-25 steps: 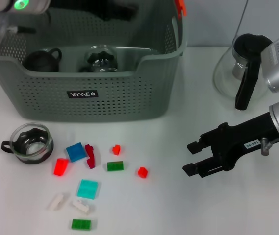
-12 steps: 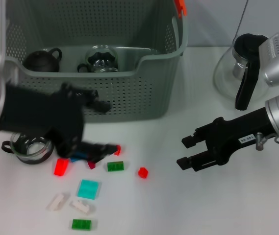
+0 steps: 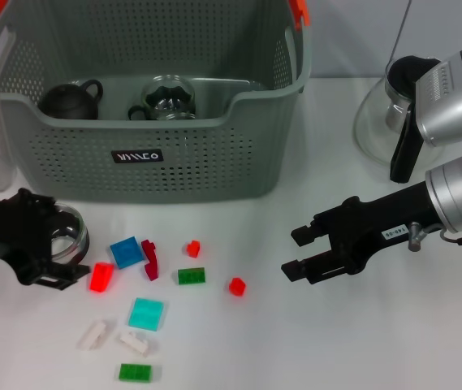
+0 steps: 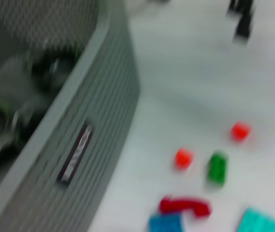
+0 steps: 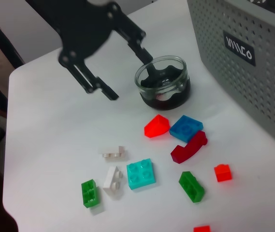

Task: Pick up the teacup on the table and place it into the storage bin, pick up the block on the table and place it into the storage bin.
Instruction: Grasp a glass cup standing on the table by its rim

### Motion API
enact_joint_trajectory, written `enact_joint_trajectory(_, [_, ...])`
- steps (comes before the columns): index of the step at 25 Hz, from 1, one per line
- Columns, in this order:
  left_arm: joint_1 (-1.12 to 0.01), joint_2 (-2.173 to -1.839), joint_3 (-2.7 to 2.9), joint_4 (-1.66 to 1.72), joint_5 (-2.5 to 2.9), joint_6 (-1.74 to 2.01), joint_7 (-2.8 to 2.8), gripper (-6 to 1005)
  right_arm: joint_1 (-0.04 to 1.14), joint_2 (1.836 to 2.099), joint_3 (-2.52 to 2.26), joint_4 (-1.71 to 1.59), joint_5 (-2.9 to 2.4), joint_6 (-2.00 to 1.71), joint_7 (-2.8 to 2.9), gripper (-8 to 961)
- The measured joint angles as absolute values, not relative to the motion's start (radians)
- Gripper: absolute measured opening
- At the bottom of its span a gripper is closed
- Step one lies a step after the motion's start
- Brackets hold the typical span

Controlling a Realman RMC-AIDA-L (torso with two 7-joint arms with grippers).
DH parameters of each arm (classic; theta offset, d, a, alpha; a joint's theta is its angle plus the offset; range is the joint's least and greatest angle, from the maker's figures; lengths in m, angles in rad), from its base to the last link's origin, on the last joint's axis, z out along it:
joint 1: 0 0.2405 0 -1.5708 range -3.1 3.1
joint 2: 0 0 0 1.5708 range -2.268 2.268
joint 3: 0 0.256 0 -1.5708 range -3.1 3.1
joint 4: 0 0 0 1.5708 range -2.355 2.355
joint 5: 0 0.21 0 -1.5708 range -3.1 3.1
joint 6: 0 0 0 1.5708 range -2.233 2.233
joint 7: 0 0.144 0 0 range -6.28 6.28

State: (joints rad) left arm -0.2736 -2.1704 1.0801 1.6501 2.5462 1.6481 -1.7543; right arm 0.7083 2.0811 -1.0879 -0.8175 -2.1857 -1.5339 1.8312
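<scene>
Left gripper (image 3: 50,248), fingers spread apart, low over the table (image 3: 312,341) at its left edge, one finger by the rim of the glass teacup (image 3: 66,234), which stands on the table in front of the storage bin (image 3: 145,122). Right gripper (image 3: 297,253), jaws parted and holding nothing, hovers over bare tabletop right of the blocks, well apart from them.

Open room: a clear strip of table lies between the bin's front wall and the scattered blocks; the widest free area is at the table's front right.

Count of loose blocks on the table, ten: three red or orange small pieces, among them the red wedge block (image 3: 101,276) just beside the left gripper; one dark red curved piece; one blue; one teal; two green; two white.

Inside the bin: one dark teapot (image 3: 66,99) and one glass vessel (image 3: 166,97). A glass carafe (image 3: 389,114) with a black handle stands at the table's far right.
</scene>
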Motion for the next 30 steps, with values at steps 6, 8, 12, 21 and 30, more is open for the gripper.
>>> enact_joint_trajectory(6, [-0.293,-2.169,1.130,1.547,2.701,1.537,-1.752,713,0.709,2.084,-1.088,-0.816,-2.186,-1.526,1.841,686])
enact_joint_trajectory(8, [-0.297,-2.169,1.140,1.532,2.722,1.527,-1.752,708,0.709,2.085,-1.088,-0.816,-2.186,-1.525,1.845,686])
enact_joint_trajectory(12, [-0.314,-2.169,1.159,1.482,2.764,1.495,-1.752,697,0.709,2.085,-1.087,-0.816,-2.186,-1.523,1.847,687])
enact_joint_trajectory(21, [-0.354,-2.170,1.167,1.396,2.779,1.464,-1.762,675,0.710,2.086,-1.084,-0.808,-2.185,-1.518,1.847,686])
enact_joint_trajectory(30, [-0.383,-2.169,1.168,1.341,2.797,1.443,-1.780,652,0.708,2.086,-1.084,-0.807,-2.184,-1.516,1.847,687])
